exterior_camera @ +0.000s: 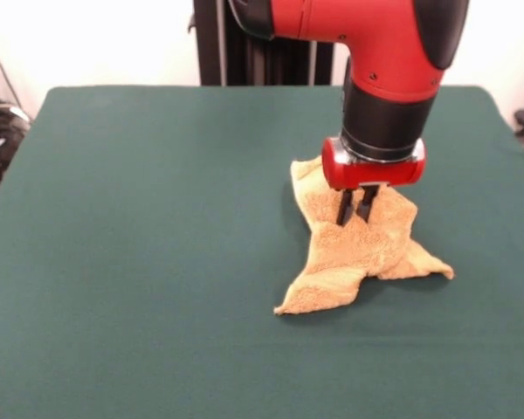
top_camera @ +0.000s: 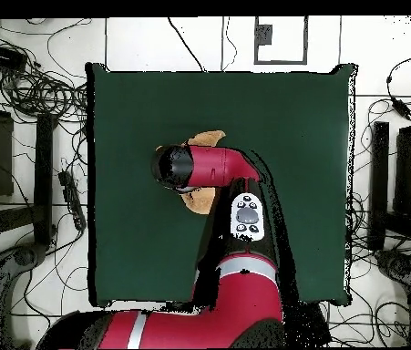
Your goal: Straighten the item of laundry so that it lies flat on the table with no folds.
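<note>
The item of laundry point(exterior_camera: 367, 253), an orange-tan terry towel, lies crumpled on the right half of the green table point(exterior_camera: 157, 218), with corners pointing out in several directions. My gripper point(exterior_camera: 355, 218) comes straight down onto the towel's middle. Its two black fingers stand close together, with the tips pressed into the bunched cloth, pinching it. In the overhead view, only two bits of the towel point(top_camera: 207, 138) show from under the arm's wrist, and the gripper itself is hidden there.
The towel is much smaller than the table point(top_camera: 291, 137). The red arm point(top_camera: 231, 210) reaches over the table from its base. Cables and stands lie on the floor around the table.
</note>
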### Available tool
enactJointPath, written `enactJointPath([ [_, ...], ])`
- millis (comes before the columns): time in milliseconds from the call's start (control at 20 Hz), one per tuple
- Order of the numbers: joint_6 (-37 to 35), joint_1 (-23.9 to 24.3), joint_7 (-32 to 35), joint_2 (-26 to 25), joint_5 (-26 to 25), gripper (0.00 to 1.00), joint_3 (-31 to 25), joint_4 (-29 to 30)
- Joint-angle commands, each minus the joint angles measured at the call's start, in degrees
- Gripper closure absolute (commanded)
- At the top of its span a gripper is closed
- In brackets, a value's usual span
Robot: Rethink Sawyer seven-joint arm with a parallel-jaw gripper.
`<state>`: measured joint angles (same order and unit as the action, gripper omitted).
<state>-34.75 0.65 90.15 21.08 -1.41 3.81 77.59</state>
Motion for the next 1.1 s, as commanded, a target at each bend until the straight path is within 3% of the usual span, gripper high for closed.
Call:
enactJointPath([
  [50, -2.29, -2.21, 11.93, -0.25, 0.93, 1.0, -0.22, 1.53],
  [300, -10.06, -4.52, 10.78, 7.51, -1.91, 1.0, 7.6, 0.18],
  [500, -13.07, -5.1, 8.03, 8.54, -4.51, 1.0, 11.84, -3.87],
  [1100, -6.02, 11.33, -8.76, 0.84, -9.12, 1.0, 1.33, -11.77],
])
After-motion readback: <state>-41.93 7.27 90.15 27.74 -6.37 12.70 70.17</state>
